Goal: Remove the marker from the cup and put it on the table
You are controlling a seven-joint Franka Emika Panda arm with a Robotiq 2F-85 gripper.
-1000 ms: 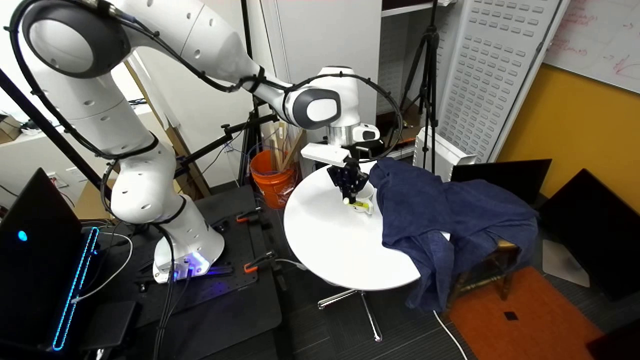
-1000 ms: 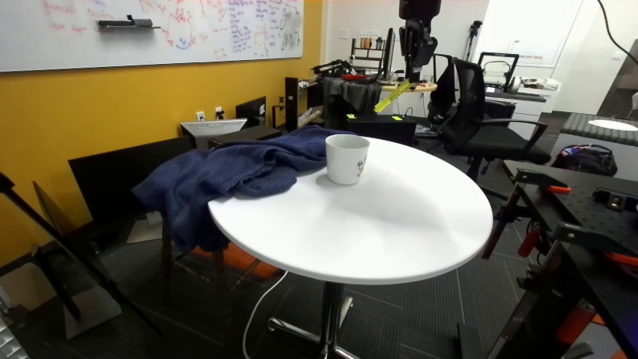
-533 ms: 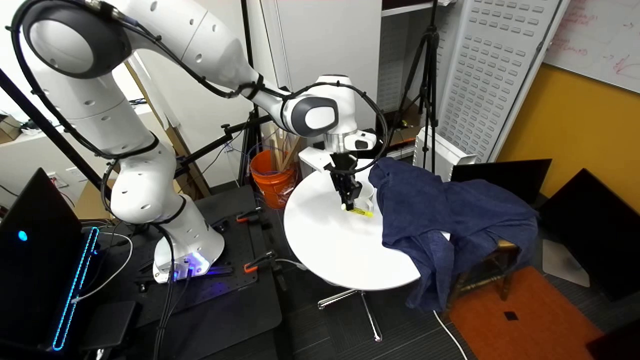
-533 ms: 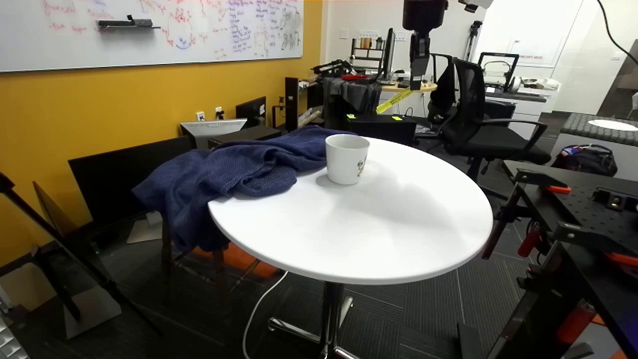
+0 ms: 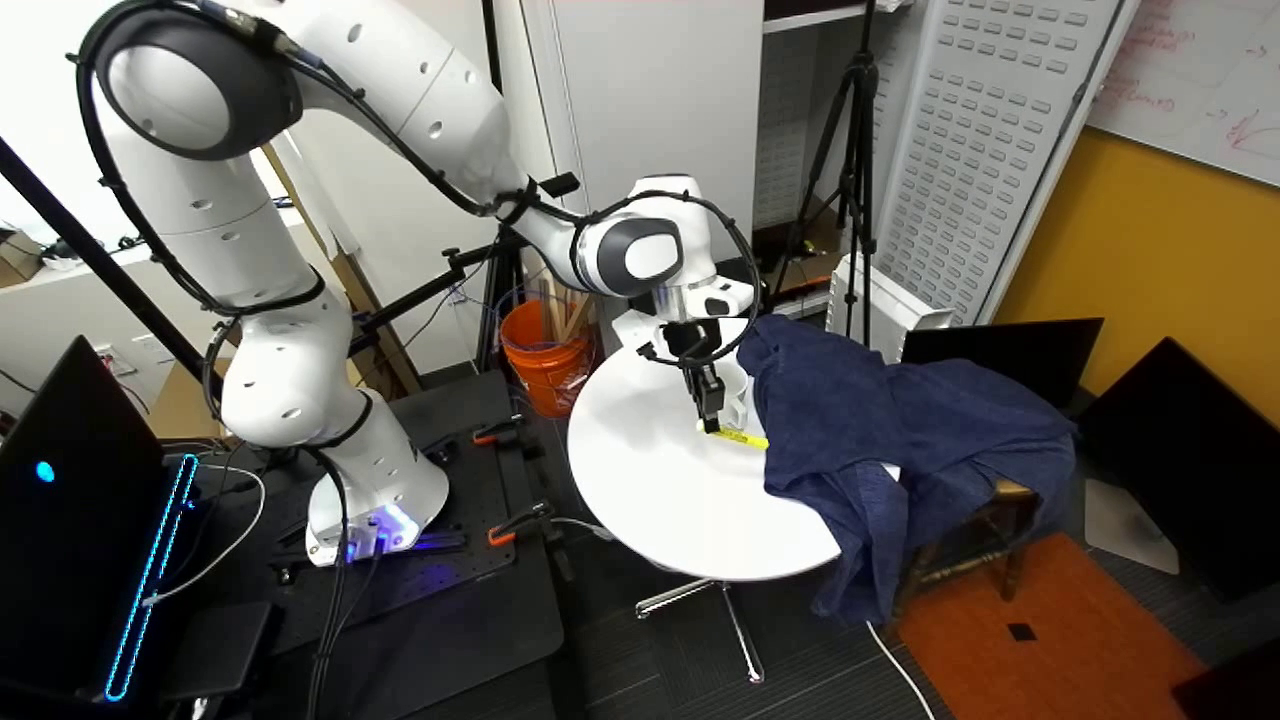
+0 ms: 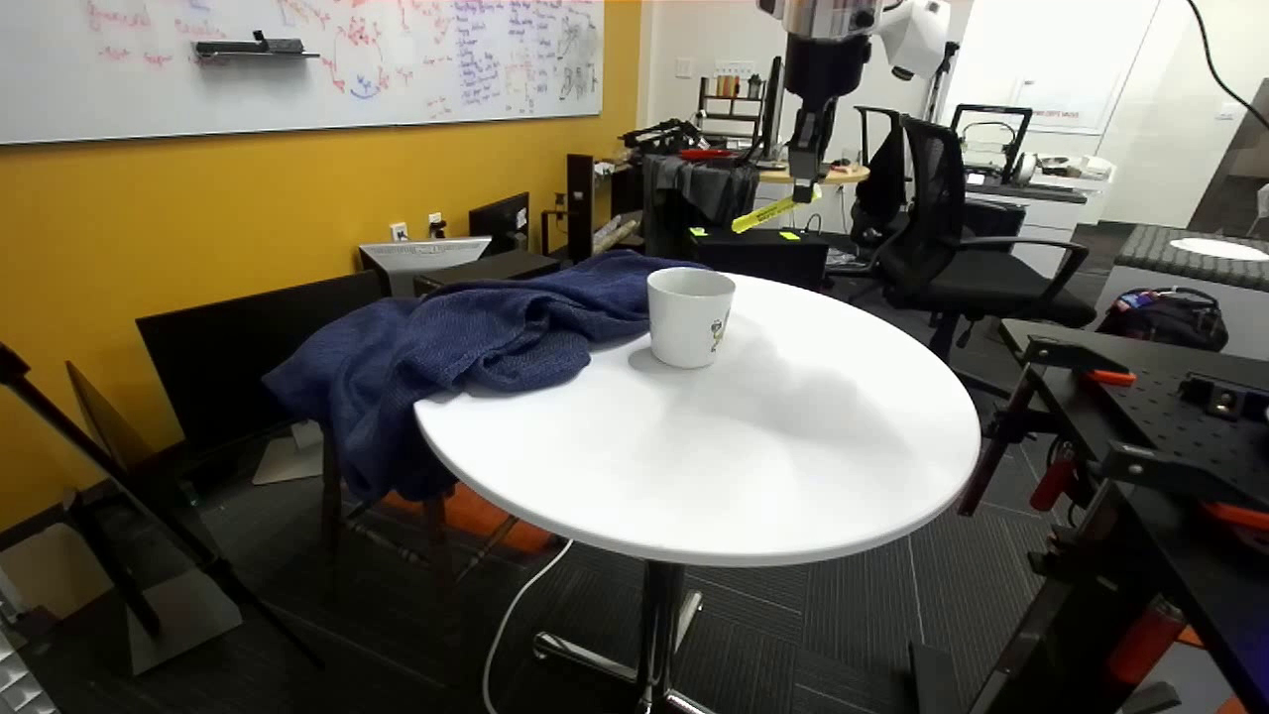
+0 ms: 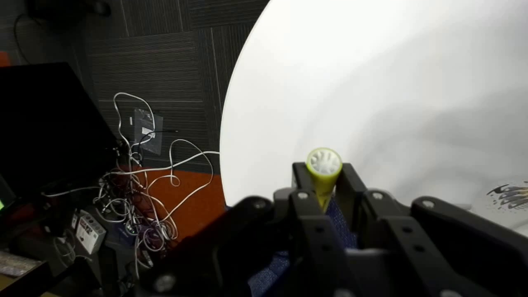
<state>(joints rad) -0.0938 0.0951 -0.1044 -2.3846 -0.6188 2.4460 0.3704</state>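
Note:
The yellow marker (image 5: 741,438) is held between my fingertips, above the table and apart from the cup; it tilts down in an exterior view (image 6: 768,213). In the wrist view, the marker's open white-ribbed end (image 7: 324,161) faces the camera. My gripper (image 5: 710,426) is shut on it; the fingers also show in the wrist view (image 7: 325,169). The white cup (image 6: 689,322) stands upright on the round white table (image 6: 793,466). The cup is partly behind my gripper in an exterior view (image 5: 738,402), and only its printed side shows at the wrist view's right edge (image 7: 513,198).
A dark blue cloth (image 6: 476,327) lies over the table's edge beside the cup and hangs over a wooden chair. An orange bucket (image 5: 545,360) stands on the floor near the table. A black tripod (image 5: 858,180) stands behind it.
My gripper has moved lower with the marker. The wrist has turned somewhat. The cup and cloth have not moved.

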